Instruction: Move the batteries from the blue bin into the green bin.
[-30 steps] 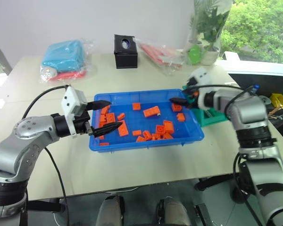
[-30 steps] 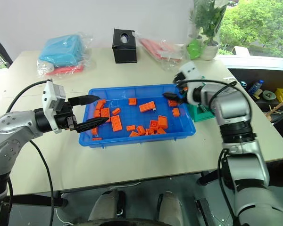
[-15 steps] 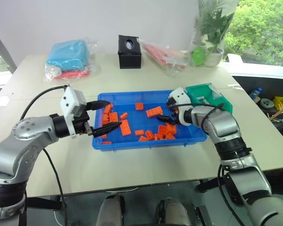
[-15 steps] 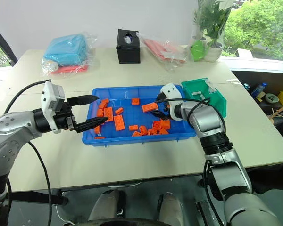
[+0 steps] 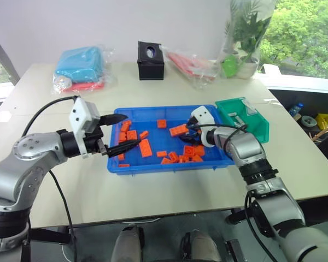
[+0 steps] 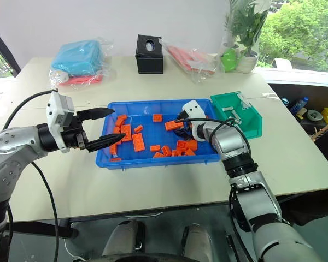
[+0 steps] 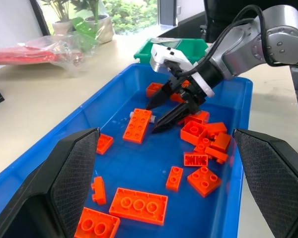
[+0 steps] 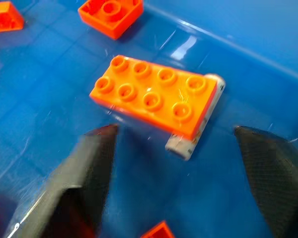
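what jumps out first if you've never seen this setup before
The bright blue bin at the table's centre, strewn with orange toy bricks. The right gripper reaches down into it with fingers apart, over a long brick with a silver-grey battery lying against its edge. The left gripper hovers open at the bin's left end, and the green bin sits just off its right end.

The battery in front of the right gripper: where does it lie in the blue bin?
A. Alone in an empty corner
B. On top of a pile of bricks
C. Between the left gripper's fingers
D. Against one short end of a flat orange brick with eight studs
D: the battery lies on the floor of the blue bin, along a short end of the eight-stud orange brick.
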Motion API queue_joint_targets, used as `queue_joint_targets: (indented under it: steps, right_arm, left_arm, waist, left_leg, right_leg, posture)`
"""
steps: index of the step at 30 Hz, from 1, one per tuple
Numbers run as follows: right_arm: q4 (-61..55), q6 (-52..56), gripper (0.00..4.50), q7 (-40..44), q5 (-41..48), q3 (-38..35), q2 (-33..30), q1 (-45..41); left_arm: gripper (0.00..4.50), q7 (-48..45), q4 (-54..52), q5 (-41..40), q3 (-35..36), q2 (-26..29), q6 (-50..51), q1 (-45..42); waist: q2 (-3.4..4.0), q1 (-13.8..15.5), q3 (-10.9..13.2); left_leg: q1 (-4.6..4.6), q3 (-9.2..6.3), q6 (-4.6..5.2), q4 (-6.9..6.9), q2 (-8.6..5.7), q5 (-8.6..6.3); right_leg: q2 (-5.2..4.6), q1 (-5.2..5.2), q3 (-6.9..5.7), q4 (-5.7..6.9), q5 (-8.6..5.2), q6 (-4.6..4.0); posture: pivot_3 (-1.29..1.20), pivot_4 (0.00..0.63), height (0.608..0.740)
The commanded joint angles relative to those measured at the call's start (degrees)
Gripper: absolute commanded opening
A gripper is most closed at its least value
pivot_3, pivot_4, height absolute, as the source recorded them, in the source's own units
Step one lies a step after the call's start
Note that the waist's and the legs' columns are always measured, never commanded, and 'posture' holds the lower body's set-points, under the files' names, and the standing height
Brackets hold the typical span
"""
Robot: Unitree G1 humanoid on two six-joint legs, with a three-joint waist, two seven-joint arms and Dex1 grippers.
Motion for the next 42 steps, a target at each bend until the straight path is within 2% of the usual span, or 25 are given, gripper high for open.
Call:
queue_joint_targets:
  steps: [1, 4, 6, 12, 18, 23, 27, 30, 32, 36, 42]
  right_arm:
    - [-1.2, 0.9, 1.63, 0.3, 0.1, -0.6, 0.4, 0.4]
    - [-4.2, 2.7, 0.07, 0.7, 0.6, -1.0, -0.3, 1.1]
    - [-8.1, 5.7, 0.09, 1.1, 1.8, -2.3, -1.5, 1.5]
    - [-18.4, 15.6, 0.09, 1.9, 7.4, -12.7, -9.5, -1.4]
    - [-15.1, 16.2, 0.09, 1.3, 7.7, -19.5, -18.8, -2.8]
    - [-10.9, 14.8, 0.09, 1.0, 7.5, -20.7, -20.4, -0.8]
    - [-7.5, 10.5, 2.08, 0.8, 6.1, -19.7, -20.6, -0.1]
    - [-5.8, 6.0, 3.56, 3.8, 5.4, -18.5, -23.1, 0.1]
    - [-6.4, 3.4, 3.56, 8.9, 6.8, -18.5, -25.9, 0.4]
    - [-8.4, -8.1, 3.56, 24.9, 9.7, -19.1, -33.9, 3.9]
    - [-5.7, -20.7, 3.56, 42.2, 11.8, -20.3, -42.5, 9.9]
  left_arm:
    - [4.5, -0.2, -0.8, -0.5, 1.1, 0.6, -0.4, -1.3]
    - [4.5, -0.3, -0.7, -0.5, 1.1, 0.6, -0.4, -1.3]
    - [4.5, -0.3, -0.5, -0.4, 0.9, 0.5, -0.5, -1.4]
    - [4.5, -0.5, -0.2, -0.3, 0.1, -0.1, -0.8, -1.3]
    - [4.5, -1.3, 0.3, 0.0, -0.5, -0.8, -1.1, -0.4]
    - [4.5, -2.0, 1.1, 0.2, -1.2, -1.4, -1.1, -1.2]
    - [4.5, -2.4, 1.9, 0.1, -1.4, -1.5, -1.1, -2.0]
    - [4.5, -2.6, 2.2, -0.1, -1.0, -1.2, -1.0, -2.3]
    - [4.5, -2.9, 2.3, -0.2, -0.5, -0.7, -0.9, -2.2]
    - [4.5, -4.2, 2.4, -1.4, 2.0, 1.3, -0.1, -0.8]
    - [4.5, -9.5, 3.7, -3.4, 7.0, 6.8, 0.7, 2.4]
  waist:
    - [0.0, 0.0, 0.0]
    - [0.02, 0.0, 0.0]
    - [0.03, 0.1, 0.0]
    - [0.24, 0.3, 0.2]
    - [0.2, 0.1, 0.1]
    - [0.07, 0.1, 0.0]
    - [0.23, 0.1, 0.1]
    - [0.24, 0.1, 0.2]
    - [0.3, 0.2, 0.2]
    - [0.28, 0.2, 0.2]
    - [0.28, 0.0, 0.2]
  left_leg:
    - [0.0, 0.0, 0.0, 0.0, 0.0, 0.0]
    - [0.0, 0.0, 0.0, 0.0, 0.0, 0.0]
    - [-0.02, 0.0, 0.0, 0.0, 0.0, 0.0]
    - [-0.1, -0.02, 0.01, 0.07, 0.0, -0.01]
    - [-0.04, 0.0, 0.02, 0.02, -0.02, -0.03]
    - [-0.02, 0.03, 0.02, 0.02, -0.01, -0.03]
    - [-0.02, 0.05, 0.02, 0.03, -0.01, -0.03]
    - [-0.03, 0.05, 0.03, 0.04, -0.01, -0.03]
    - [-0.04, 0.05, 0.03, 0.06, -0.02, -0.04]
    - [-0.04, 0.04, 0.06, 0.07, -0.02, -0.06]
    - [0.05, 0.06, 0.0, 0.04, 0.03, -0.12]
  right_leg:
    - [0.0, 0.0, 0.0, 0.0, 0.0, 0.0]
    - [0.0, -0.01, 0.0, 0.01, 0.0, 0.0]
    - [-0.01, -0.01, 0.0, 0.01, 0.0, 0.0]
    - [-0.05, -0.01, 0.0, -0.02, 0.0, -0.01]
    - [-0.03, 0.0, -0.01, -0.07, -0.01, 0.0]
    - [-0.03, 0.01, 0.0, -0.07, 0.0, 0.0]
    - [-0.05, 0.02, 0.0, -0.08, 0.0, 0.0]
    - [-0.05, 0.02, 0.0, -0.08, 0.0, 0.01]
    - [-0.08, 0.03, 0.0, -0.09, 0.0, 0.01]
    - [-0.1, 0.08, 0.0, -0.15, -0.01, 0.01]
    - [-0.05, 0.08, -0.01, -0.16, -0.02, 0.01]
  posture:
    - [0.0, 0.15, 0.63]
    - [0.0, 0.15, 0.63]
    - [0.0, 0.15, 0.63]
    - [0.0, 0.15, 0.63]
    - [0.0, 0.15, 0.63]
    - [0.0, 0.15, 0.63]
    - [0.0, 0.15, 0.63]
    - [0.0, 0.15, 0.63]
    - [0.0, 0.15, 0.63]
    - [0.0, 0.15, 0.63]
    - [0.0, 0.15, 0.63]
